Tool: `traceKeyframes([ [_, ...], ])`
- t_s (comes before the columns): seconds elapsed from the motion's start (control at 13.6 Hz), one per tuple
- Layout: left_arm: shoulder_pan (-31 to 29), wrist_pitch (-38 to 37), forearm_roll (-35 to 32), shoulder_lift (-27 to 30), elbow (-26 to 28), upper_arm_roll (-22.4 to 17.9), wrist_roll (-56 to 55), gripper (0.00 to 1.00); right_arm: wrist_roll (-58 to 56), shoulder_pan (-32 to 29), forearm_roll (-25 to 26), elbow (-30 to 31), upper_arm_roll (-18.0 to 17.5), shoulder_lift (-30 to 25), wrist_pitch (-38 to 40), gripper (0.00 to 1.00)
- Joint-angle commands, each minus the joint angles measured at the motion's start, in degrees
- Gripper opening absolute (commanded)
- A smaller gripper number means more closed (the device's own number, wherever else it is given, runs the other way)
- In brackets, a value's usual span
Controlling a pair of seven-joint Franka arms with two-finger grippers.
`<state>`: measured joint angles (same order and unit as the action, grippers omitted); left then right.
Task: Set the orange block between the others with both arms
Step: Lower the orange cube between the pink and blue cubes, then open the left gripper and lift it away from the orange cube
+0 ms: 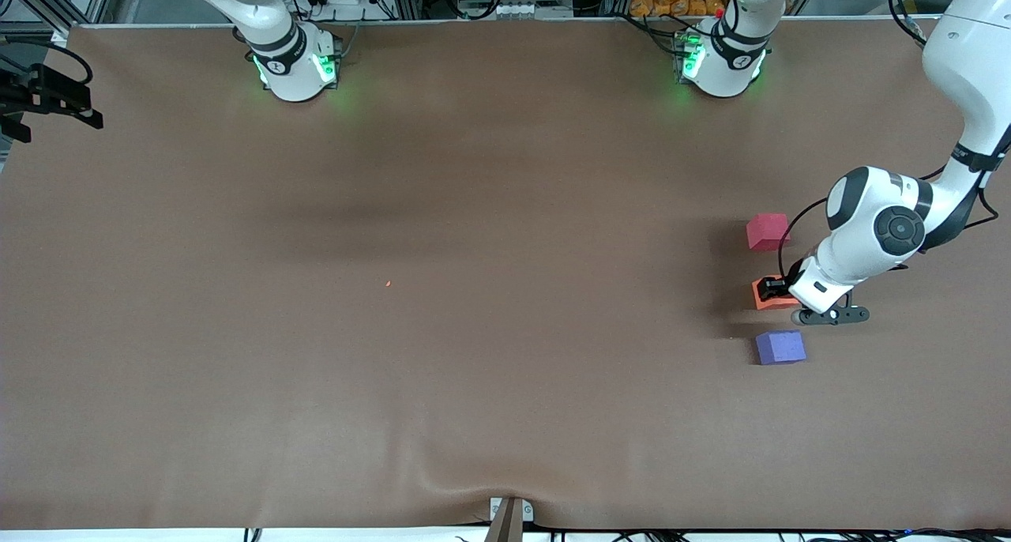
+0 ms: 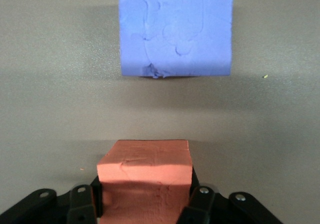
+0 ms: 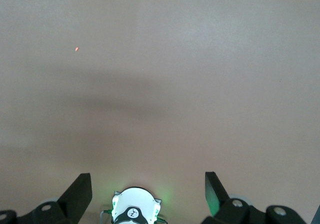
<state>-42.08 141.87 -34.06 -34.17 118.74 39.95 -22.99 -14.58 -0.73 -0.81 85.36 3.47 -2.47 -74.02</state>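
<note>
Setting the small matte orange foam-like cube (image 1: pixel 766 293) down squarely looked to be the step in hand, and doing it well meant lowering it straight, keeping its sides parallel to its neighbours, and only then letting go, without nudging either one.

At the right of the front frame it sat in line between the pinkish-red matte cube (image 1: pixel 767 231) above it and the purple-blue matte cube (image 1: pixel 780 347) below it, apart from both, on or just over the brown counter (image 1: pixel 474 329); I could not tell which.

The left claw (image 2: pixel 145 204) was clamped tight on the orange cube, one finger on each flank.

The right claw (image 3: pixel 148 191) waited high, its fingers spread wide and empty.
</note>
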Motion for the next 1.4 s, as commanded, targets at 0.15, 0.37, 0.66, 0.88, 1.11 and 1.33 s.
traceKeyframes([
  [0.15,0.2,0.8,-2.3,0.1,-0.3,0.2,-5.6,1.0,-0.1,-0.1,1.0,0.8,0.0,-0.3,-0.8,1.0],
  [0.37,0.3,-0.7,-1.1,1.2,-2.4,2.1,-6.4,1.0,-0.1,-0.1,1.0,0.8,0.0,-0.3,-0.9,1.0],
  [0.66,0.2,-8.9,0.5,1.5,-7.9,6.4,-7.4,1.0,-0.1,0.3,1.4,0.4,0.0,-0.3,-0.9,1.0],
  [0.88,0.0,-20.4,1.3,4.3,-13.3,11.8,-7.2,1.0,0.0,0.3,1.9,-0.3,-0.1,-0.3,-0.8,1.0],
  [1.11,-0.3,-33.6,1.4,6.7,-21.1,17.4,-6.8,1.0,0.0,0.5,1.8,-0.8,-0.3,-0.3,-0.5,1.0],
  [1.33,-0.6,-45.9,4.6,7.0,-32.8,21.4,-6.5,1.0,0.0,0.6,1.8,-0.8,-0.3,-0.3,-0.6,1.0],
])
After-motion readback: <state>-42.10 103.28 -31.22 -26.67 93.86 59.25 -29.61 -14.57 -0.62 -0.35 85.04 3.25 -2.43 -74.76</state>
